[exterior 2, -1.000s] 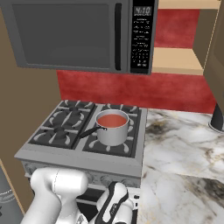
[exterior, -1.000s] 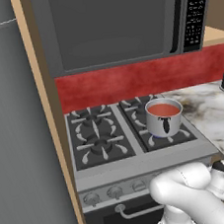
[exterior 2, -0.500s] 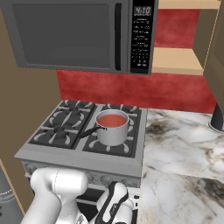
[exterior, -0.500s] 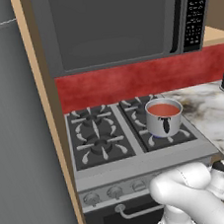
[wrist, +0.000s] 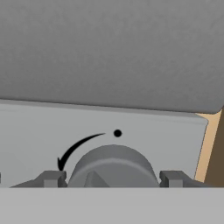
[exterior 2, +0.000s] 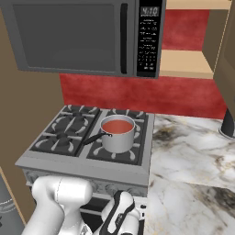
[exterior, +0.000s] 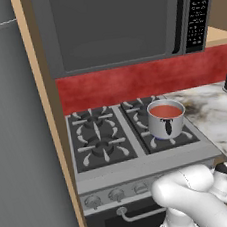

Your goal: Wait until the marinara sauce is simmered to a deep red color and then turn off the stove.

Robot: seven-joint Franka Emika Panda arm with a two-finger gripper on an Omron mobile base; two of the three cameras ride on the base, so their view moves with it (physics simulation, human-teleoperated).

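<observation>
The end effector (wrist: 113, 178) sits right at a round grey knob (wrist: 113, 168) on the front panel of the stove (wrist: 87, 127). Its 2 dark fingertips (wrist: 51, 178) stand apart, 1 on each side of the knob, and whether the pads actually touch it cannot be told. A curved black arrow and a dot are printed on the panel just above the knob.

The step in hand looks like waiting at the knob, ready to switch off. The marinara sauce (exterior: 165, 111) lies in a small steel saucepan (exterior: 165, 120) on the front right burner of the stove (exterior: 104, 147), and it reads as orange-red rather than deep red, so my judgement is that the turn should hold off until the colour darkens. The next move then calls for closing on the knob and rotating it to off.

The hand view gives the knob and its markings, which the white arm hides in both base views. The right base view shows the saucepan's dark handle (exterior 2: 92, 138), pointing to the left, and the marble desk (exterior 2: 193, 156) beside the stove; the left base view shows the other knobs (exterior: 115, 196) in their row.
</observation>
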